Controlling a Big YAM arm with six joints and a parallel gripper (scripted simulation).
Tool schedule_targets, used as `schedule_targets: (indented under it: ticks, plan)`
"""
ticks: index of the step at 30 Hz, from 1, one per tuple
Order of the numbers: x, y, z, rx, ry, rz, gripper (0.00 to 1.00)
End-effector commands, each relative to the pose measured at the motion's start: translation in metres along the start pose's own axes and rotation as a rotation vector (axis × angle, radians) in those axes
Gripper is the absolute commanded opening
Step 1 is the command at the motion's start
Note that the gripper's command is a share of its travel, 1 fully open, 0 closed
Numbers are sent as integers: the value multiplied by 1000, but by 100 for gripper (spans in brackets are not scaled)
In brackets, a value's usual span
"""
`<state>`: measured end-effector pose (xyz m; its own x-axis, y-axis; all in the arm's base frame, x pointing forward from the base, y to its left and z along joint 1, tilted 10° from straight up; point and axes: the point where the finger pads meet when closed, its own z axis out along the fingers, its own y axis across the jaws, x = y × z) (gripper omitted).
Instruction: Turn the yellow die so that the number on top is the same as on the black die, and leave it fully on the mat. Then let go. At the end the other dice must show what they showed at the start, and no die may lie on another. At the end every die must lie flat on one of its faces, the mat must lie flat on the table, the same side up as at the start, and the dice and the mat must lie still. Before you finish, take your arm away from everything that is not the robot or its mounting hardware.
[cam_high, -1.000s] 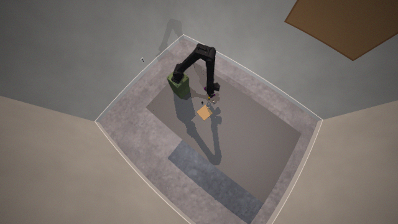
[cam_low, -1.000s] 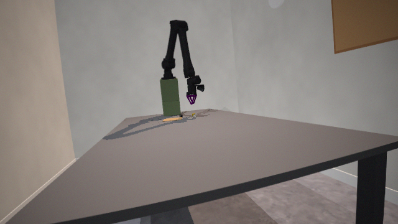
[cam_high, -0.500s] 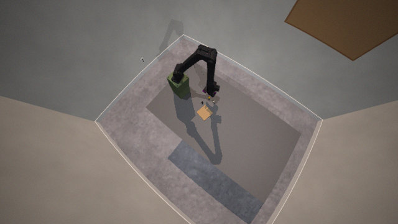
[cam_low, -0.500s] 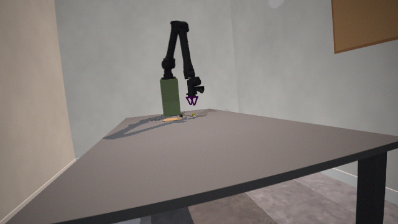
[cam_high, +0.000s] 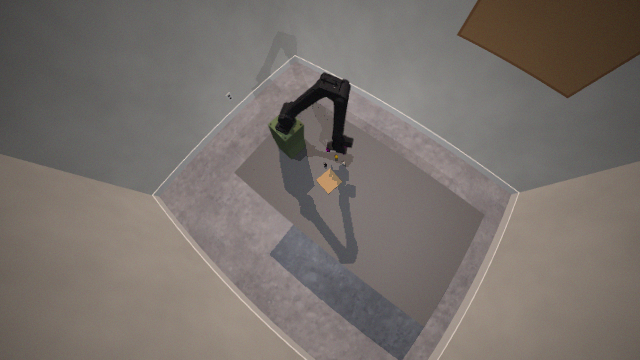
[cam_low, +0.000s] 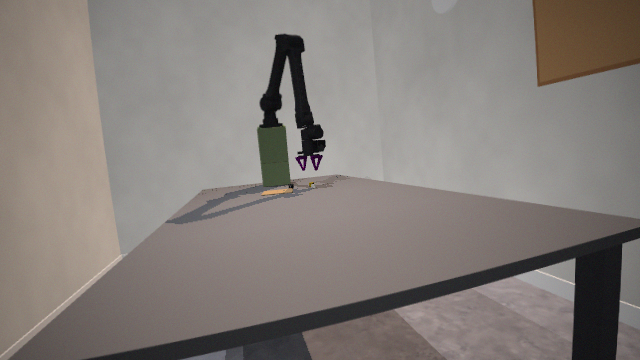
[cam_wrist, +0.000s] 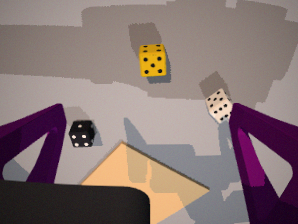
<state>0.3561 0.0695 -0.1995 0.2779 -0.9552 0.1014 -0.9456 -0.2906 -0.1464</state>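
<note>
In the wrist view the yellow die (cam_wrist: 153, 60) lies on the table top, off the mat, ahead of my fingers. The black die (cam_wrist: 81, 133) lies on the table just past the mat's left corner, close to my left finger. A white die (cam_wrist: 218, 104) lies to the right, near my right finger. The orange mat (cam_wrist: 143, 179) lies flat below the gripper, partly hidden by the wrist body. My gripper (cam_wrist: 147, 112) is open and empty, hanging above the table with purple fingers wide apart. In the exterior view the gripper (cam_low: 309, 162) hovers above the dice (cam_low: 311, 185) and mat (cam_low: 276, 191).
The arm's green base block (cam_high: 287, 136) stands at the table's far end, close behind the mat (cam_high: 329, 180). The dice are tiny specks in the top view near the gripper (cam_high: 336, 157). The arm's shadows fall across the table.
</note>
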Motion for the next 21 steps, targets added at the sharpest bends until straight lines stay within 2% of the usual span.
schedule_targets:
  ticks: [1,5,6,21]
  plan:
    - [2,-5,2,7,-8,-70,100]
    - [2,-5,2,9,-8,-77,100]
    - [2,-5,2,9,-8,-77,34]
    - [1,-5,2,9,-7,-74,34]
